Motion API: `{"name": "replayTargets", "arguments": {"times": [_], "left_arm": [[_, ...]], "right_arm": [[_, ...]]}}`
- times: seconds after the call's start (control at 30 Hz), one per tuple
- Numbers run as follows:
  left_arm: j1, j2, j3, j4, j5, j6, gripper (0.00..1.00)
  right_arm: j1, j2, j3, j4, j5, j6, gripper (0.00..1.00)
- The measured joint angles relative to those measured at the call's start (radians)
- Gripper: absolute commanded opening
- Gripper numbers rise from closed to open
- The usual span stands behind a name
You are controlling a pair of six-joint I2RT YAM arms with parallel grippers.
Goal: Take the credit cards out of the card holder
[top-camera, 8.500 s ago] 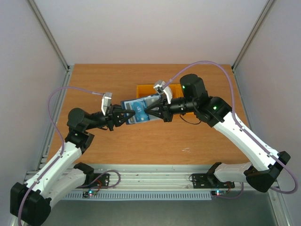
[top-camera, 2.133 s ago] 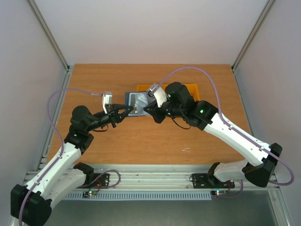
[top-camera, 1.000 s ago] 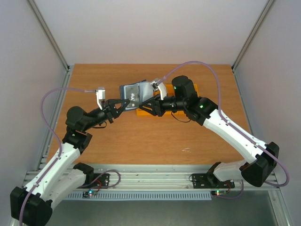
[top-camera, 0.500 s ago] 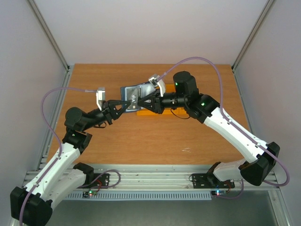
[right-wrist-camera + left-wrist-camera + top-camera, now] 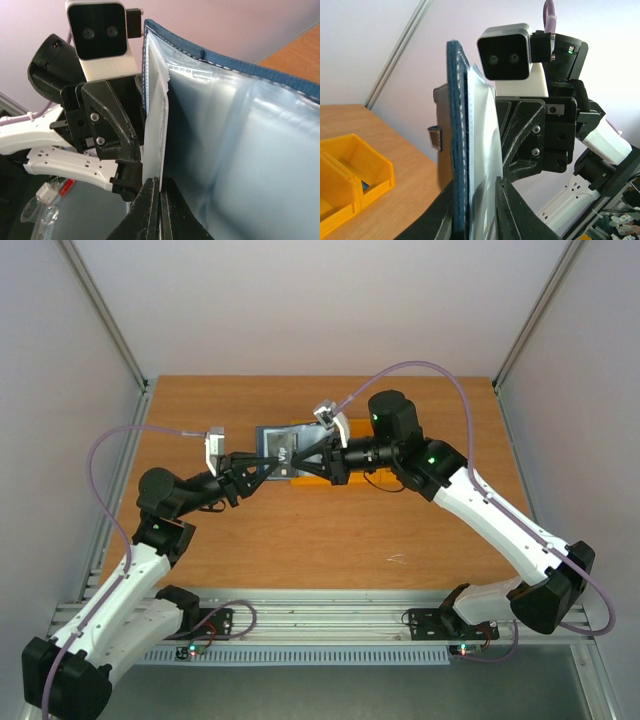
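**Setting.** Plain pale walls (image 5: 300,310) on three sides and a wooden table (image 5: 420,530). Both arms meet above its far centre.

**Card holder** (image 5: 280,443). Navy, open, and lifted off the table in the upper middle of the overhead view. It stands on edge with its long axis upright in both wrist views. The cover faces the left arm and the pale inner sleeves face the right arm.

**Left gripper** (image 5: 262,468). It comes from the lower left, its fingers (image 5: 445,215) either side of the holder's bottom edge. I cannot tell whether they press it or stand slightly off.

**Right gripper** (image 5: 292,460). It comes from the right, with its tips pinched together on the edge of one clear sleeve (image 5: 154,135) at the bottom centre of its own view. This arm is nearer the sleeve openings. The coming move probably depends on drawing this leaf away from the cover.

**Credit cards.** A grey one marked "VIP" can be made out in the holder from above. None can be made out through the hazy plastic in the wrist views.

**Orange bin** (image 5: 370,172). It sits on the table beneath the right gripper, and the left wrist view shows two compartments at lower left. One compartment holds a small blue item (image 5: 364,186) that I cannot identify.
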Motion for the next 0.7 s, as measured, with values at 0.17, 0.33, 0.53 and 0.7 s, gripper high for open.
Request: {"name": "replayTargets", "arguments": {"times": [0.17,0.33,0.53,0.7], "left_arm": [[0.000,0.000,0.000,-0.014,0.004,0.001,0.15],[0.000,0.000,0.000,-0.019,0.004,0.007,0.01],[-0.003,0.000,0.000,-0.026,0.010,0.020,0.00],[-0.005,0.000,0.000,-0.026,0.007,0.023,0.00]], "right_arm": [[0.000,-0.017,0.000,-0.089,0.001,-0.055,0.01],[-0.005,-0.032,0.016,-0.196,0.010,-0.105,0.01],[-0.012,-0.048,0.032,-0.259,0.029,-0.138,0.01],[-0.036,-0.080,0.032,-0.298,0.054,-0.146,0.01]]}}
